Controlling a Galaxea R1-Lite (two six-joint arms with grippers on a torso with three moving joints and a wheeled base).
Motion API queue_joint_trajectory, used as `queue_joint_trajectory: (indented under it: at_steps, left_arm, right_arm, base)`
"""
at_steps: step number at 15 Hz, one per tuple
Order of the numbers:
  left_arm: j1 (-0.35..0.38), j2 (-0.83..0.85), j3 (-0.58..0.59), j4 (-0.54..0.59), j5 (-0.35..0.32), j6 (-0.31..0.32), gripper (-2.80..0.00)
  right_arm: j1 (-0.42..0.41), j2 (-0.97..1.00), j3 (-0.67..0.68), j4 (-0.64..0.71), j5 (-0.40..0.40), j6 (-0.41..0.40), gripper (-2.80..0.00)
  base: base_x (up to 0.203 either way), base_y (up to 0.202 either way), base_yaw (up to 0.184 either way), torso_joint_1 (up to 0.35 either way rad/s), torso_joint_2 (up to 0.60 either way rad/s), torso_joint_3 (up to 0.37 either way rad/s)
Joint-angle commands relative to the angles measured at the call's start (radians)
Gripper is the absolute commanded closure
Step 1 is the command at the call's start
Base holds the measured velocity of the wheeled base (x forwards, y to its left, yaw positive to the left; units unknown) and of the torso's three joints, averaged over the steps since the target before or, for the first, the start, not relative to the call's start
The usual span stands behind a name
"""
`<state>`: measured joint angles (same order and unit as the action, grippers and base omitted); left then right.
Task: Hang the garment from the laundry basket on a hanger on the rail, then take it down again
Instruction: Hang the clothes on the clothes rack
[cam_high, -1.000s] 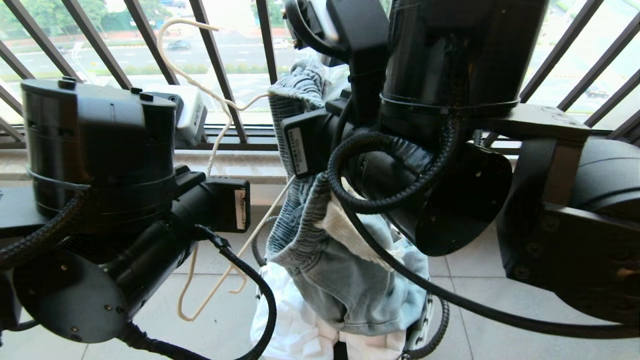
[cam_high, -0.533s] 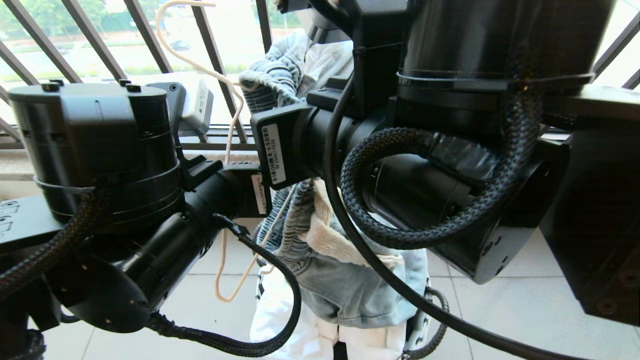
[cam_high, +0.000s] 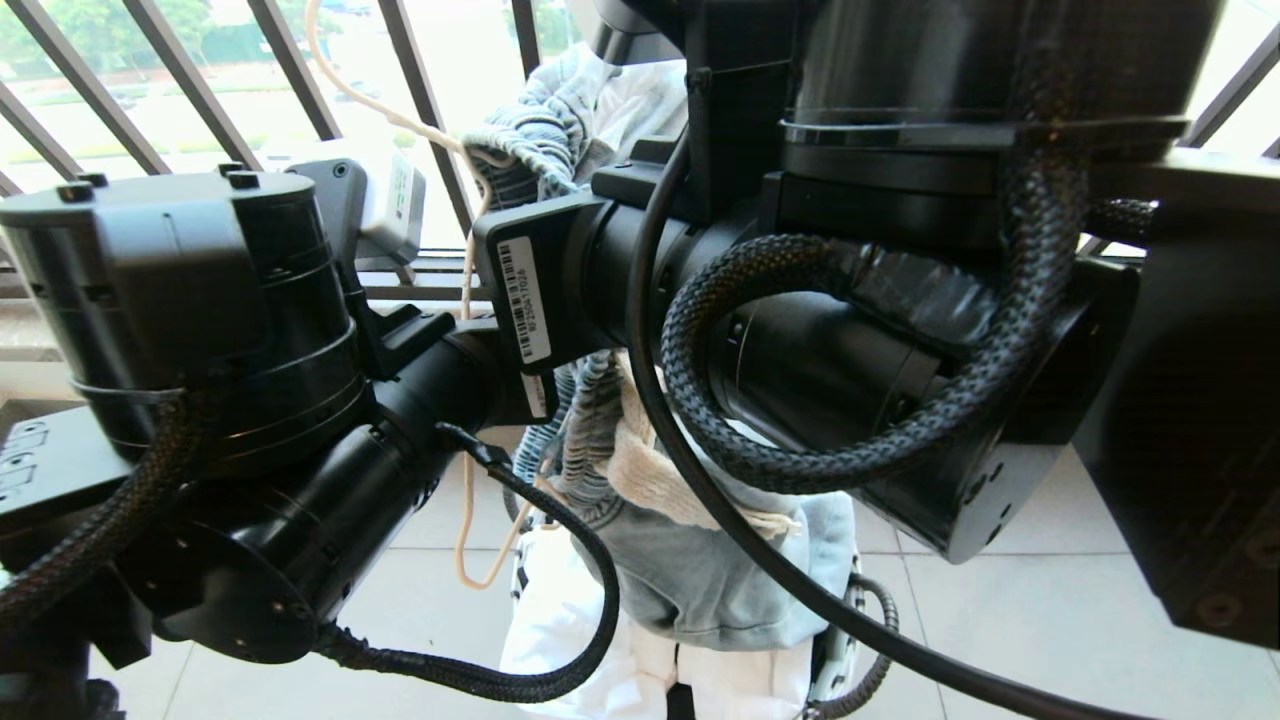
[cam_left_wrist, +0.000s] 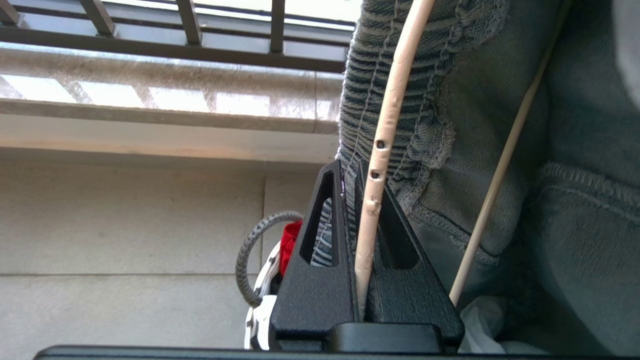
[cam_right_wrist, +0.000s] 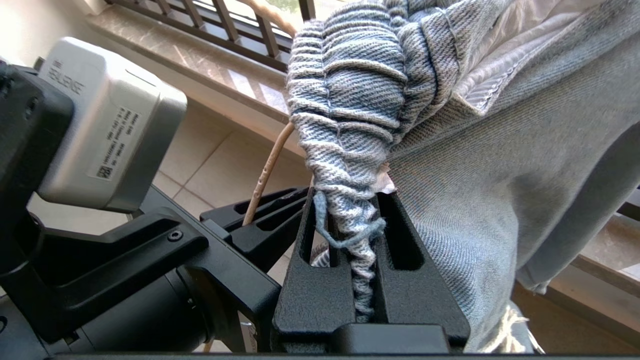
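denim shorts (cam_right_wrist: 450, 150) hanging raised in front of window railing (cam_high: 420, 100), w/ right gripper (cam_right_wrist: 357, 210) fingers pinching the waistband (cam_right_wrist: 350, 100). left gripper (cam_left_wrist: 357, 200) just beside, pointing level, fingers clamping the wire hanger (cam_left_wrist: 385, 125) against the fabric.

Blue-grey denim shorts (cam_right_wrist: 450, 175) bunched against cream wire hanger (cam_left_wrist: 380, 150)

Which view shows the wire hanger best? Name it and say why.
The left wrist view: the hanger runs up its middle, pinched in the left claw, with chips and a second thin wire plain against the shorts. The head view shows only thin stretches behind the arms. The right wrist view shows one short piece.
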<state>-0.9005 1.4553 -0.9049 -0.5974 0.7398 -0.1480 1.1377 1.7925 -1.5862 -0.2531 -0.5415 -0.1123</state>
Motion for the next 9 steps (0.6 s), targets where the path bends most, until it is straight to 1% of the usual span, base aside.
queue_joint_trajectory:
  at_steps: [1, 3, 4, 9]
  left_arm:
    - [0.0, 0.002, 0.003, -0.033, 0.004, 0.002, 0.0]
    - [0.0, -0.001, 0.003, -0.035, 0.003, 0.002, 0.0]
    - [0.0, -0.001, 0.003, -0.035, 0.003, 0.001, 0.0]
    - [0.0, -0.004, 0.003, -0.036, 0.003, 0.001, 0.0]
  right_arm:
    - [0.001, 0.005, 0.002, 0.0, -0.002, -0.001, 0.0]
    - [0.0, 0.005, 0.002, 0.0, -0.003, -0.003, 0.0]
    - [-0.001, 0.005, 0.002, -0.001, -0.003, -0.017, -2.8]
    - [-0.001, 0.001, 0.002, -0.005, -0.005, -0.024, -2.8]
  base:
    - [0.0, 0.0, 0.0, 0.0, 0.0, 0.0]
    - [0.0, 0.0, 0.0, 0.0, 0.0, 0.0]
    - [0.0, 0.0, 0.0, 0.0, 0.0, 0.0]
    - [0.0, 0.0, 0.0, 0.0, 0.0, 0.0]
